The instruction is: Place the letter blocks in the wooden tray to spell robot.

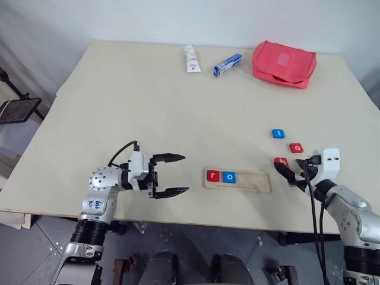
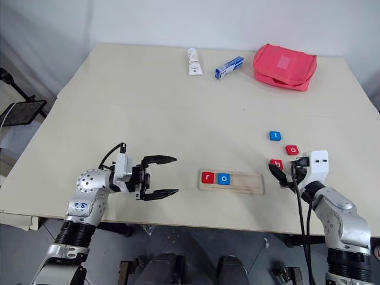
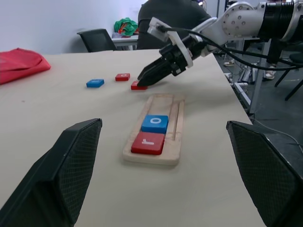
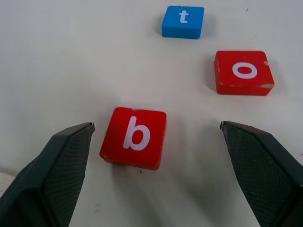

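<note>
The right gripper (image 4: 156,137), jaws wide apart, hovers over the red b block (image 4: 135,137) right of the wooden tray (image 1: 237,180). The left gripper (image 1: 173,174) waits, spread and empty. Closing off-centre could push the b block aside or twist it.

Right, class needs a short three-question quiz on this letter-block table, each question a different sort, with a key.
1. True or false: the wooden tray already holds two blocks.
2. Which loose block lies between the right gripper's open jaws? A) blue t B) red o C) red b
3. Fill in: the tray's blocks read red r, then blue ___.

Key: 1 true; 2 C; 3 o.
</note>
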Motion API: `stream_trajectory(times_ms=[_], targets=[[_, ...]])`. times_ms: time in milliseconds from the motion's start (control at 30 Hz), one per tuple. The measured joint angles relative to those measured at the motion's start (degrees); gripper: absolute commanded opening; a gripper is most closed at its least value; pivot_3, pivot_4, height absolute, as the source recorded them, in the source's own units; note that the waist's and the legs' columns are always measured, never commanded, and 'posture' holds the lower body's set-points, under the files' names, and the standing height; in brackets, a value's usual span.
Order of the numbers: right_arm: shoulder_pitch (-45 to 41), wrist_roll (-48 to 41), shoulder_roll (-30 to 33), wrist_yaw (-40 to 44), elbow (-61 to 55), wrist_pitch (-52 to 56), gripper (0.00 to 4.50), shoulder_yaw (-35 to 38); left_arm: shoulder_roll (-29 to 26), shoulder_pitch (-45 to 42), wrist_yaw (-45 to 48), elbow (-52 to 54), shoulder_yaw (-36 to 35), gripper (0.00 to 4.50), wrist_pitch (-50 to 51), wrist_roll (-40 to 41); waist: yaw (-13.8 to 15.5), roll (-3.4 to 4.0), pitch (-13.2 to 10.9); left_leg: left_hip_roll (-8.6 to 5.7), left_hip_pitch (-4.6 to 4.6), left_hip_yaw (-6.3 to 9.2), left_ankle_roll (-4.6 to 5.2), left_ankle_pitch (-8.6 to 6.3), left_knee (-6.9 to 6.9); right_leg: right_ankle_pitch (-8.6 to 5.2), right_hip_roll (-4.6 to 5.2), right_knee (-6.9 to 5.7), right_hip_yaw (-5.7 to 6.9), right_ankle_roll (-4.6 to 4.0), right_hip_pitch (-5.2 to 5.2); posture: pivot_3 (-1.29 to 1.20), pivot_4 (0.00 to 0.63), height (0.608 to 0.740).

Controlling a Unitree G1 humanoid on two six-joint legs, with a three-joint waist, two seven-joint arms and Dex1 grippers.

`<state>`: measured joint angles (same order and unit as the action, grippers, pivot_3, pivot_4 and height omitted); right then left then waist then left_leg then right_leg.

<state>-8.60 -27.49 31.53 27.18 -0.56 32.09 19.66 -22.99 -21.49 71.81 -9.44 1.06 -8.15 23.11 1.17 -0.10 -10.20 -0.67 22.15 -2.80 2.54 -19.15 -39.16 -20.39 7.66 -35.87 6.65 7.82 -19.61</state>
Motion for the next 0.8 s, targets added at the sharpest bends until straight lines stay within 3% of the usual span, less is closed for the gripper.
stream_trajectory(times_ms=[700,800], targets=[[0.12,5.07,-3.74,-4.34,-3.36,-0.92,4.50,-3.03,0.57,-0.44,-1.26,-0.49,0.06,4.47,-0.11,-0.09,-0.57,0.01,0.01,0.04,-0.02,0.00,-0.02,0.01,0.00,0.00,-0.04,0.00,0.00,0.00,0.01,0.00,0.150,0.740],[0.56,5.98,-5.60,-5.97,-4.82,-0.91,3.87,-3.50,0.74,-0.56,-1.40,-0.54,0.08,4.50,-0.12,-0.15,-0.97,0.01,0.01,0.05,-0.02,0.02,-0.02,0.01,0.01,0.00,-0.05,-0.01,0.00,0.00,0.01,0.00,0.150,0.740]])
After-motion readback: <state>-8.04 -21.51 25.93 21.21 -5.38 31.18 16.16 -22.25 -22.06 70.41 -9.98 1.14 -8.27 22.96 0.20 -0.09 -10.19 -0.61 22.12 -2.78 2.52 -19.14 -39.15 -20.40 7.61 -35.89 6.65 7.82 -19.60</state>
